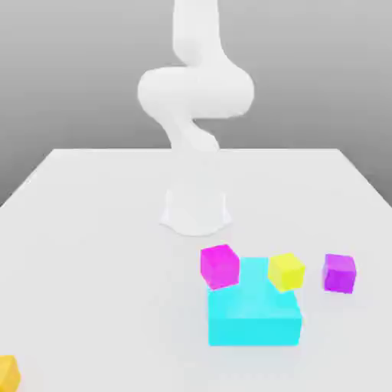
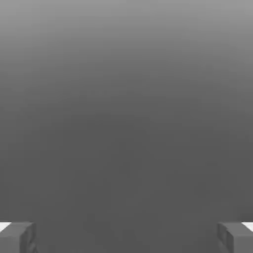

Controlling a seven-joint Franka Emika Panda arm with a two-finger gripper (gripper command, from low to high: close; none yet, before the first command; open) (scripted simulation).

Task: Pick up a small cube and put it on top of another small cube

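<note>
In the exterior view, an orange block [image 1: 8,375] sat in the lower left corner of the frame, cut off by the picture's edge. To the right of it, in the upper middle of the frame, stood the white robot arm [image 1: 197,92], its base [image 1: 195,210] on the pale table [image 1: 99,268] near the center and its upper part running out of the top of the frame.

Just right of center, below the base, was a magenta cube [image 1: 220,266], turned at a slant, overlapping the upper left corner of a big cyan block [image 1: 253,318] in the picture; whether the two touched could not be told. The cyan block lay in the lower part of the frame, right of the middle, its broad flat top facing up. A yellow cube [image 1: 286,272], also slanted, overlapped the block's upper right corner in the same way, and again contact could not be told. Farthest right, in the right part of the frame a little below mid-height, was the small violet cube [image 1: 339,273], apart from the cyan block and beside the yellow cube with a gap between them.

In the hand view, the gripper [image 2: 126,238] had its fingers [image 2: 17,238] spread wide at the lower left and lower right corners, released, with nothing held between them. Behind them was a plain gray background.
</note>
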